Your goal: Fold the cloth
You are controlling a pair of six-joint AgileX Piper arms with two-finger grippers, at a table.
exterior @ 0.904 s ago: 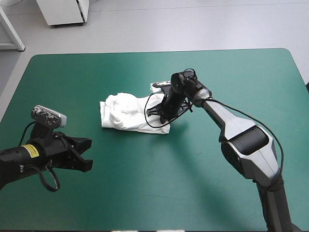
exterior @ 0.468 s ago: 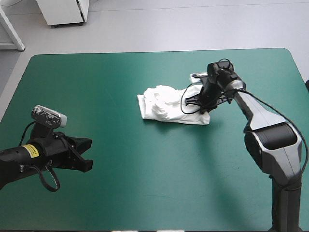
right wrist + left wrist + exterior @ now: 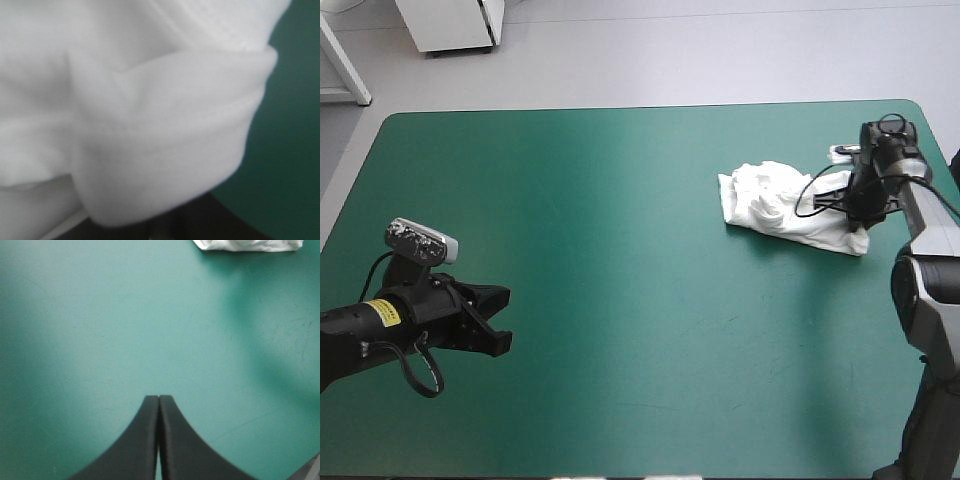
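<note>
The white T-shirt point(image 3: 790, 208) lies as a crumpled bundle on the teal-green cover point(image 3: 620, 200), close to the table's right edge. My right gripper point(image 3: 865, 208) is pressed down on the bundle's right end, shut on the T-shirt. In the right wrist view, folds and a hem of the T-shirt point(image 3: 150, 110) cover almost everything, and only a dark strip of the gripper point(image 3: 160, 227) shows beneath them. My left gripper point(image 3: 500, 320) hovers high at the front left, far from the cloth, and it is shut point(image 3: 159, 399) on nothing. A corner of the T-shirt point(image 3: 247, 244) shows far ahead of it.
The table's right edge point(image 3: 945, 150) runs just beyond the right gripper. Bare teal-green cover lies between the two arms.
My right gripper has dragged the T-shirt from the table's middle far to the right, near the right edge. The left arm has not moved.
</note>
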